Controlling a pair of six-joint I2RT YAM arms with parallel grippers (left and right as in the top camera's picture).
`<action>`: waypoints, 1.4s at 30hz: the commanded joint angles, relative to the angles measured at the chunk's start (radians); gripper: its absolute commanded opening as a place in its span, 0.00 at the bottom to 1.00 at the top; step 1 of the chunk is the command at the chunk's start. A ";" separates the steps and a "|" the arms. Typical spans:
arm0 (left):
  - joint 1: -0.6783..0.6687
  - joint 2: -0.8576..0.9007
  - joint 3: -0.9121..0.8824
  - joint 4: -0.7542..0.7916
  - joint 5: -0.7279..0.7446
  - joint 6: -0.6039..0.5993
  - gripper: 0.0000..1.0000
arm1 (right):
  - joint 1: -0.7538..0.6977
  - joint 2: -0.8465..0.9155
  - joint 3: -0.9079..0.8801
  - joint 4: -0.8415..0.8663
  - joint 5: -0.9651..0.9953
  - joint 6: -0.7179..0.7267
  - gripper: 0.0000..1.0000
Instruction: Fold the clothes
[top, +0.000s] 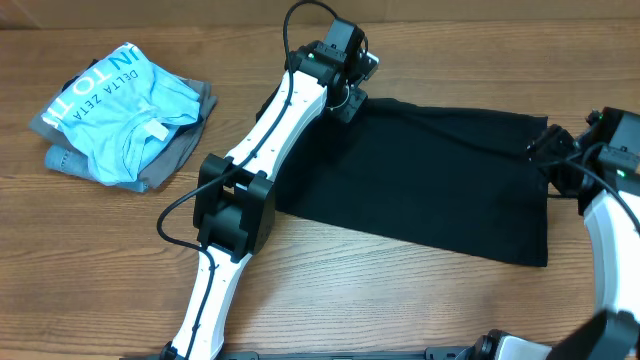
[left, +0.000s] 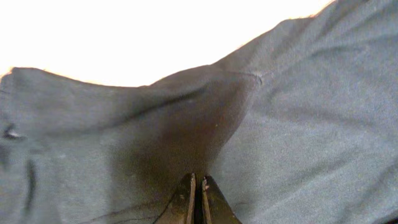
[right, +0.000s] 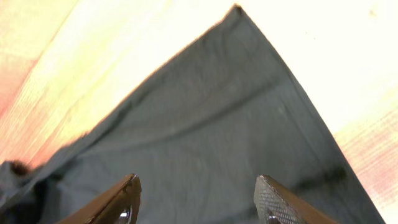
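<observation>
The clothes (top: 430, 180), a plain black garment, lie spread flat across the middle and right of the table. My left gripper (top: 348, 100) is at the garment's far left corner. In the left wrist view its fingers (left: 198, 177) are pressed together, and the dark fabric (left: 298, 124) puckers into a ridge running to their tips. At the garment's right edge, my right gripper (top: 545, 150) hovers over the fabric. Its jaws (right: 196, 180) stand wide apart above the black cloth (right: 217, 112), with nothing between them.
A folded light blue shirt with white lettering (top: 120, 110) rests on a grey garment (top: 190, 140) at the far left of the wooden table (top: 400, 290). The left arm's black and white links (top: 235, 205) stretch diagonally across the table's middle.
</observation>
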 joint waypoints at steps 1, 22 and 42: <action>0.005 -0.010 0.040 -0.018 -0.028 0.001 0.06 | -0.003 0.109 0.006 0.115 0.017 -0.003 0.63; 0.004 -0.010 0.040 -0.060 -0.027 0.000 0.09 | -0.022 0.589 0.285 0.350 0.121 -0.063 0.63; 0.003 -0.010 0.040 -0.073 -0.005 0.000 0.11 | -0.021 0.706 0.285 0.426 0.095 -0.063 0.50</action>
